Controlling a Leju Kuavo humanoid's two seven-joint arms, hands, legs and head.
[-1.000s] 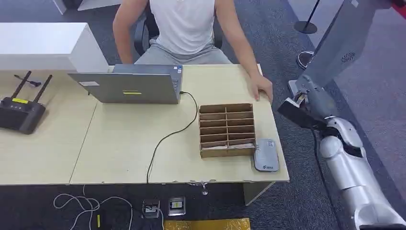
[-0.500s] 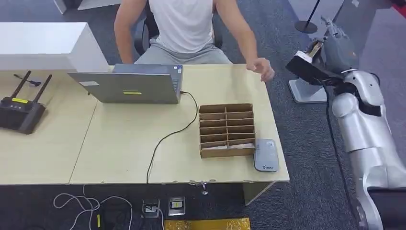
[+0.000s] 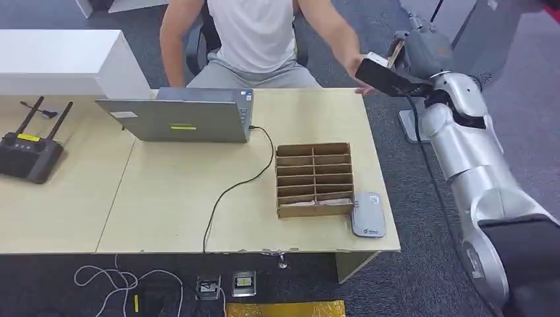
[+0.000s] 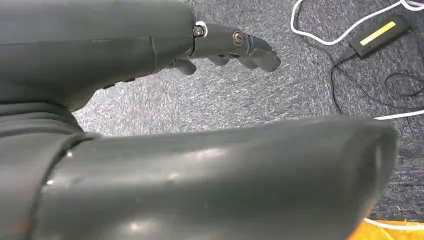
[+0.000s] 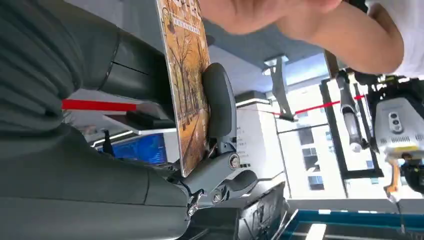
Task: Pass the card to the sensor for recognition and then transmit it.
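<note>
My right hand point(image 3: 417, 47) is raised past the table's far right corner, level with the seated person. It pinches a card point(image 5: 187, 85) printed with autumn trees between thumb and fingers; the card's point(image 3: 396, 51) thin tan edge shows in the head view. The person's hand point(image 5: 260, 12) reaches to the card's far end, touching or nearly touching it. The grey card sensor point(image 3: 368, 214) lies flat near the table's front right corner, beside a cardboard organiser point(image 3: 313, 179). My left hand point(image 4: 235, 45) hangs over the carpet, fingers apart from the thumb and holding nothing.
A grey laptop point(image 3: 178, 119) stands at the back of the table point(image 3: 172, 198), its black cable running to the front edge. A black router point(image 3: 30, 155) sits at the far left. Cables and sockets lie on the floor below the front edge.
My right arm has swung up and leftward with the card, from beside the table's right edge to the person's height. The person's hand has lifted off the table corner to meet it.
</note>
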